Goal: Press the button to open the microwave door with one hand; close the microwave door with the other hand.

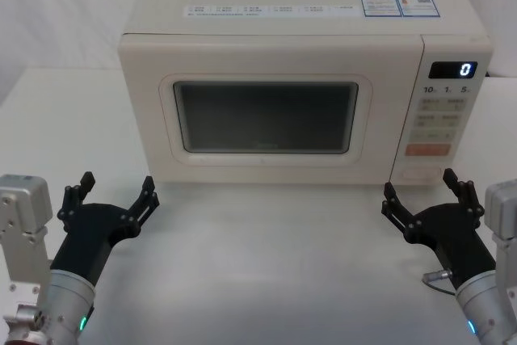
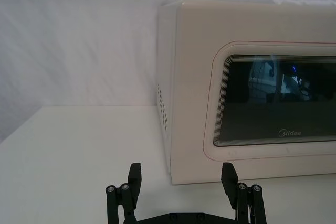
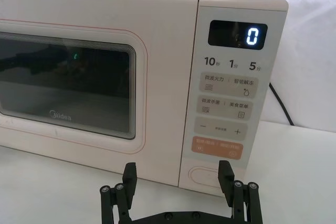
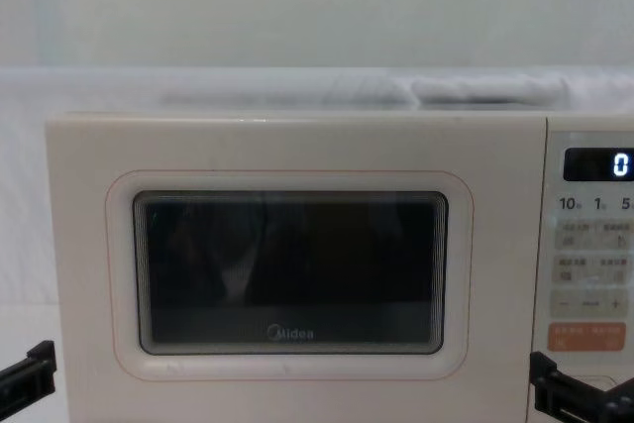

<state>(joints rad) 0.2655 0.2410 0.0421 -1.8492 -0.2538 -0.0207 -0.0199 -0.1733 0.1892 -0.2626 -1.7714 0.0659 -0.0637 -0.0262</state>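
Observation:
The cream microwave door (image 1: 266, 115) with its dark window is closed flush with the oven front. The wide blank button (image 1: 420, 173) sits at the bottom of the control panel, under the orange key (image 3: 216, 148). My right gripper (image 1: 418, 186) is open just in front of and slightly below the button (image 3: 207, 174), not touching it; in the right wrist view the button lies between its fingers (image 3: 177, 170). My left gripper (image 1: 117, 183) is open, hovering low over the table off the door's left front corner (image 2: 181, 174), clear of the door (image 2: 273, 103).
The microwave stands on a white table (image 1: 266, 264) against a white backdrop. Its display (image 1: 452, 70) reads 0. A black power cable (image 3: 281, 106) runs down behind the right side. Open table lies between the two arms.

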